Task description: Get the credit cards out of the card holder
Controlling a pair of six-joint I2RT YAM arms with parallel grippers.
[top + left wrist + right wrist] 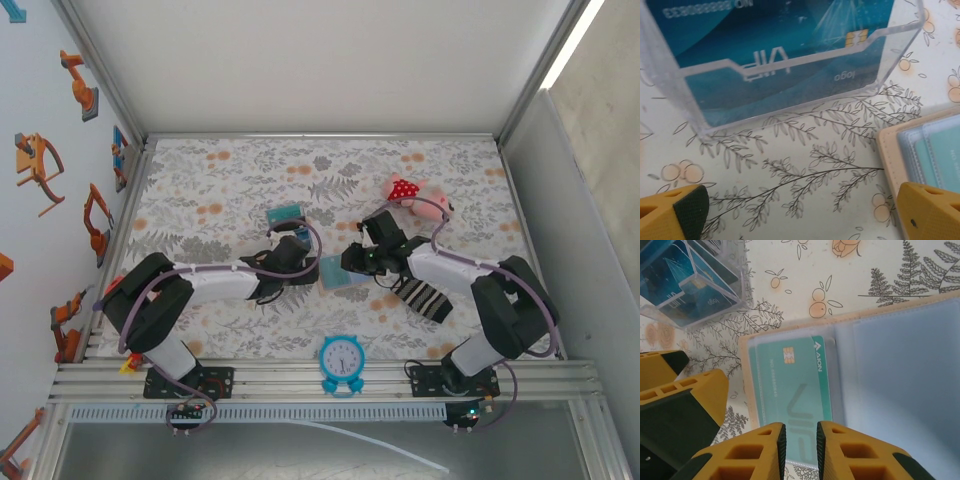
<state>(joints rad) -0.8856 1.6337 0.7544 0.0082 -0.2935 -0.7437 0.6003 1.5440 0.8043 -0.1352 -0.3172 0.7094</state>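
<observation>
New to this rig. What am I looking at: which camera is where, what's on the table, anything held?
Two robot arms are bolted at the table's near edge, each with a two-finger gripper. The wide picture is from a fixed camera above and behind them; the other two are from wrist cameras, so the yellow fingers are each arm's own, except those at the left edge of the right wrist picture, which are the left arm's. On the floral table: an open tan wallet, a clear stand holding blue cards, a striped sock, a blue clock, a pink soft toy. The left gripper is wide open, empty. The right gripper has its fingers nearly together over a teal card in the wallet's sleeve; whether they grip it is unclear.
</observation>
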